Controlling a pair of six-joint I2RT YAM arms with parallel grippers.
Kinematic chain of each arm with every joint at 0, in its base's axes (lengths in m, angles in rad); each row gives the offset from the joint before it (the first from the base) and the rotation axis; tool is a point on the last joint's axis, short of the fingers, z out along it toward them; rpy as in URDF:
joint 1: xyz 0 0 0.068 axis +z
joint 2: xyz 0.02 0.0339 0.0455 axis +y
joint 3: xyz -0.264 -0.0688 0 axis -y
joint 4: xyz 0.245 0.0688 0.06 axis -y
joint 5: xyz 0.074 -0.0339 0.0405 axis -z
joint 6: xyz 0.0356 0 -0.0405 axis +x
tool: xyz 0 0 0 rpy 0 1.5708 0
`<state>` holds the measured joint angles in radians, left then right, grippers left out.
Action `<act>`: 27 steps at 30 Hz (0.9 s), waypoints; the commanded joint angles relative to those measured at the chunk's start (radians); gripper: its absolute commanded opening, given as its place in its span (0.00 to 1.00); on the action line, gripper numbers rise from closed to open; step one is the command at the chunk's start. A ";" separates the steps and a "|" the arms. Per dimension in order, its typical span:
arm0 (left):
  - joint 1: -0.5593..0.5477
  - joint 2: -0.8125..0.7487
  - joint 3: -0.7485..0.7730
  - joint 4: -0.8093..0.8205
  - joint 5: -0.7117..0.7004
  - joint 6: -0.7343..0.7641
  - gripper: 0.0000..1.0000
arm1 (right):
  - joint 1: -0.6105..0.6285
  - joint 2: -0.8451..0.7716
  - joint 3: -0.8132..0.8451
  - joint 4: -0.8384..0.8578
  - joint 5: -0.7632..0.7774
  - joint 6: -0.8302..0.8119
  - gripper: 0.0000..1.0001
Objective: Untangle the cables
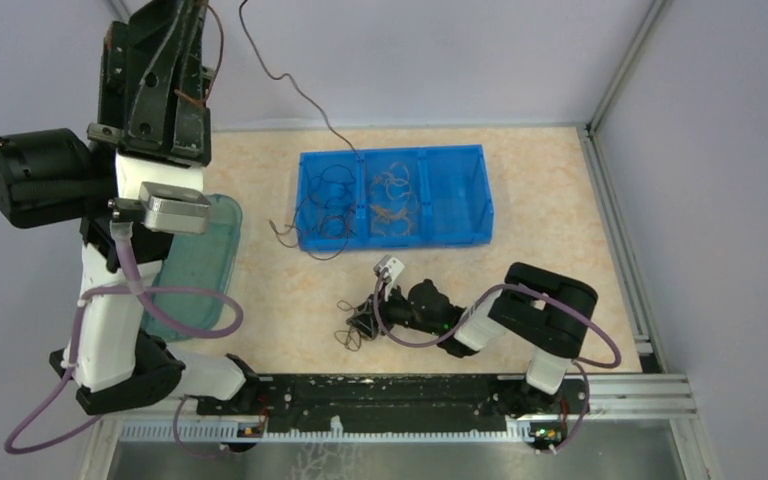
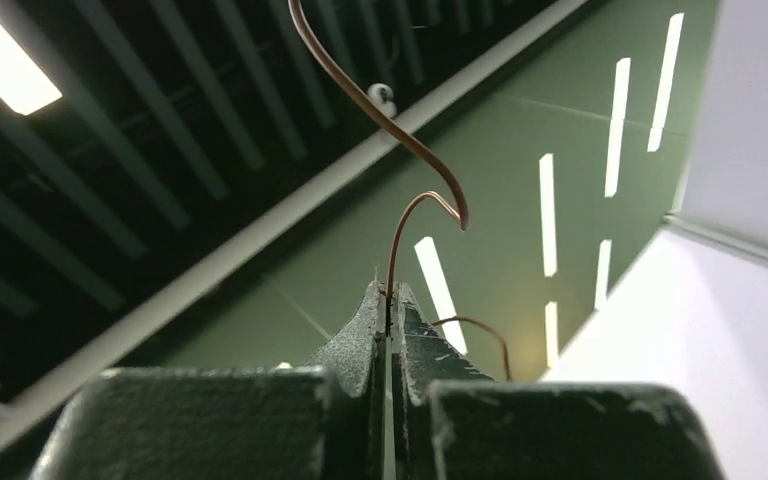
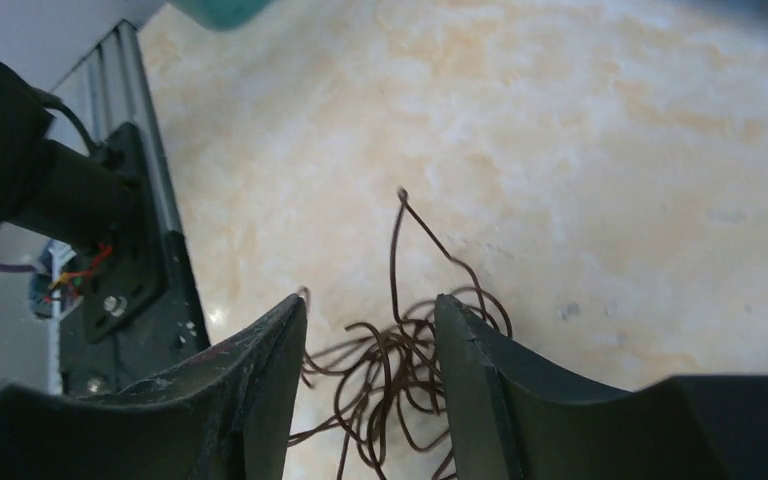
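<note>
Low over the counter, right fingers spread, dark tangle between them just ahead. Left fingers raised high, pinching one brown wire.

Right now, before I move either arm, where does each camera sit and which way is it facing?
Top external: above and behind the robot, looking down at the table, blue bin, left arm and right arm.
Left wrist: raised high, facing up at ceiling lights; left gripper shut on a brown wire.
Right wrist: low, facing down at the table; right gripper open over the dark tangle.
Shared: top and right wrist both show that tangle; top and left wrist both show the brown wire.
</note>
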<state>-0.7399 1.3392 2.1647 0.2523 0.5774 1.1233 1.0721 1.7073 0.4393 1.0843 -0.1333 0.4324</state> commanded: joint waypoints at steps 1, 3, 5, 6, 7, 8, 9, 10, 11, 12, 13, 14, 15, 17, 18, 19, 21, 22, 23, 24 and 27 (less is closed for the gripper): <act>-0.006 0.054 0.116 0.093 0.044 0.160 0.00 | 0.014 0.042 -0.043 0.145 0.066 0.027 0.50; -0.005 0.067 0.148 0.088 0.056 0.184 0.00 | 0.014 0.046 -0.063 0.165 0.083 0.028 0.49; -0.005 0.058 0.135 0.060 0.058 0.196 0.00 | 0.014 0.017 -0.081 0.181 0.097 0.022 0.51; -0.006 0.047 0.108 0.048 0.056 0.202 0.00 | 0.014 -0.016 -0.086 0.166 0.108 0.013 0.53; -0.006 0.029 0.072 0.048 0.054 0.206 0.00 | 0.014 -0.063 -0.086 0.138 0.120 0.001 0.56; -0.005 0.011 0.034 0.045 0.055 0.212 0.00 | 0.014 -0.127 -0.081 0.102 0.132 -0.014 0.60; -0.006 -0.005 0.002 0.037 0.057 0.215 0.00 | 0.014 -0.186 -0.073 0.052 0.143 -0.028 0.63; -0.006 -0.026 -0.028 0.031 0.060 0.218 0.00 | 0.014 -0.250 -0.060 0.005 0.150 -0.046 0.65; -0.006 -0.039 -0.059 0.032 0.062 0.221 0.00 | 0.014 -0.311 -0.041 -0.046 0.153 -0.065 0.66; -0.006 -0.050 -0.083 0.035 0.064 0.222 0.00 | 0.014 -0.366 -0.024 -0.102 0.157 -0.082 0.67; -0.006 -0.056 -0.102 0.035 0.065 0.223 0.00 | 0.014 -0.439 -0.009 -0.152 0.159 -0.096 0.68; -0.006 -0.062 -0.114 0.036 0.065 0.222 0.00 | 0.014 -0.492 0.005 -0.200 0.158 -0.113 0.69; -0.006 -0.066 -0.126 0.036 0.065 0.218 0.00 | 0.014 -0.538 0.017 -0.242 0.158 -0.128 0.71; -0.006 -0.073 -0.143 0.035 0.064 0.207 0.00 | 0.014 -0.627 0.035 -0.308 0.156 -0.153 0.73; -0.006 -0.079 -0.154 0.034 0.064 0.205 0.00 | 0.014 -0.664 0.045 -0.336 0.152 -0.166 0.73; -0.005 -0.083 -0.166 0.033 0.065 0.202 0.00 | 0.014 -0.697 0.059 -0.364 0.151 -0.180 0.74; -0.006 -0.096 -0.194 0.030 0.063 0.190 0.00 | 0.014 -0.746 0.096 -0.414 0.133 -0.208 0.76; -0.006 -0.102 -0.210 0.027 0.062 0.182 0.00 | 0.014 -0.765 0.116 -0.433 0.124 -0.221 0.77; -0.005 -0.110 -0.227 0.022 0.060 0.177 0.00 | 0.014 -0.781 0.140 -0.447 0.110 -0.233 0.77; -0.006 -0.120 -0.244 0.013 0.058 0.173 0.00 | 0.014 -0.795 0.163 -0.461 0.094 -0.248 0.78; -0.006 -0.146 -0.298 -0.038 0.054 0.153 0.00 | 0.014 -0.823 0.230 -0.482 0.066 -0.265 0.79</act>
<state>-0.7399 1.2316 1.9121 0.2604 0.6174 1.2945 1.0771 0.9314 0.5583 0.6582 -0.0174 0.2302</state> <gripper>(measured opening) 0.009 0.784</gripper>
